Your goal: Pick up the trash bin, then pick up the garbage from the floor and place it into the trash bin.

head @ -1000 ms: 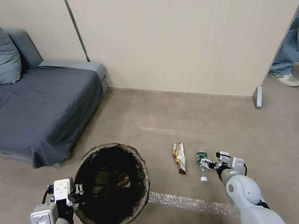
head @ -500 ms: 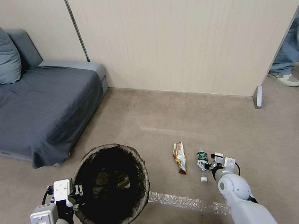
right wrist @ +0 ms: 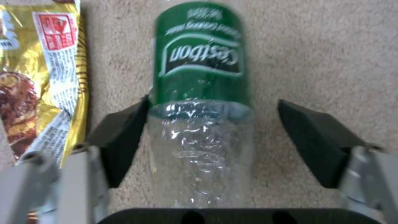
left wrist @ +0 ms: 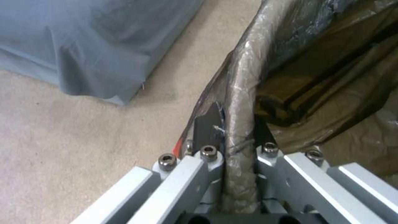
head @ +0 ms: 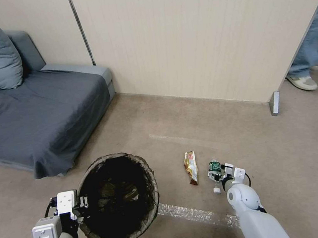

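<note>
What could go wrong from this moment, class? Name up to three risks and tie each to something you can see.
1. The right end effector straddles the bottle off-centre: one pad touches it while the other stands apart, so closing may roll or push it away.
2. The snack wrapper lies close beside that pad and might get nudged or caught.
3. The left end effector holds the trash bin by its bag-covered rim alone; the slick liner could slip.
</note>
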{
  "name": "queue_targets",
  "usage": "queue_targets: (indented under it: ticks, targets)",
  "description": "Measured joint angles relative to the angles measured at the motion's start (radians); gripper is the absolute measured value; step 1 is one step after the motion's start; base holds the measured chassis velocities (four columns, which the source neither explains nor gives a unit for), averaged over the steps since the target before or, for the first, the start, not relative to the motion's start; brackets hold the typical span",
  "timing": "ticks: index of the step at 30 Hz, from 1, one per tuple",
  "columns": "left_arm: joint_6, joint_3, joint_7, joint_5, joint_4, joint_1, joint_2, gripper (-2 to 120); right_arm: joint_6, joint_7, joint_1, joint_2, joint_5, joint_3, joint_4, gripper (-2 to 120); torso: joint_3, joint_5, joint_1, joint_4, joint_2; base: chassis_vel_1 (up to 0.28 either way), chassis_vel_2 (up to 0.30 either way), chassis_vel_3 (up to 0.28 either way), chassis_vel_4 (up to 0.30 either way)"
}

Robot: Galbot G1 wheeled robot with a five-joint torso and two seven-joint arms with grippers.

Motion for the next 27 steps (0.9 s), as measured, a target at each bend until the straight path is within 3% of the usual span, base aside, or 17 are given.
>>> queue_targets:
  ticks: [9,16,23,24,25,27]
  targets:
    - [0.001,0.003,0.001,0.002,0.000,0.000,-0.003,1,0.005,-0.014,0.001,0.002,0.003,0.006,-0.016,42,0.000,-0.0002,0.000,-0.0001,0.000,0.000,0.000,0.000,0.000]
    - [0.001,0.004,0.002,0.002,0.000,0.003,-0.003,1,0.011,-0.015,-0.005,0.001,0.004,0.006,-0.001,28,0.000,0.0003,0.000,0.0001,0.000,0.000,0.000,0.000,0.000]
    - [0.001,0.004,0.002,0.003,0.000,0.002,-0.003,1,0.008,-0.013,-0.078,-0.044,0.006,0.006,0.230,23,0.000,0.0003,0.000,-0.0001,0.000,0.000,0.000,0.000,0.000]
    - [0.003,0.005,0.002,0.002,0.000,0.001,-0.002,1,-0.004,-0.016,-0.103,-0.064,0.016,0.008,0.330,23,0.000,0.0000,0.000,-0.0001,0.000,0.000,0.000,0.000,0.000]
    - [0.003,0.005,0.002,0.002,0.000,0.001,-0.002,1,-0.004,-0.016,-0.103,-0.064,0.016,0.008,0.330,23,0.000,0.0000,0.000,-0.0001,0.000,0.000,0.000,0.000,0.000]
    - [0.005,0.007,0.003,0.002,0.000,-0.002,-0.001,1,-0.031,-0.022,-0.133,-0.094,0.041,0.008,0.470,23,0.000,-0.0001,0.000,-0.0002,0.000,0.000,0.000,0.000,0.000]
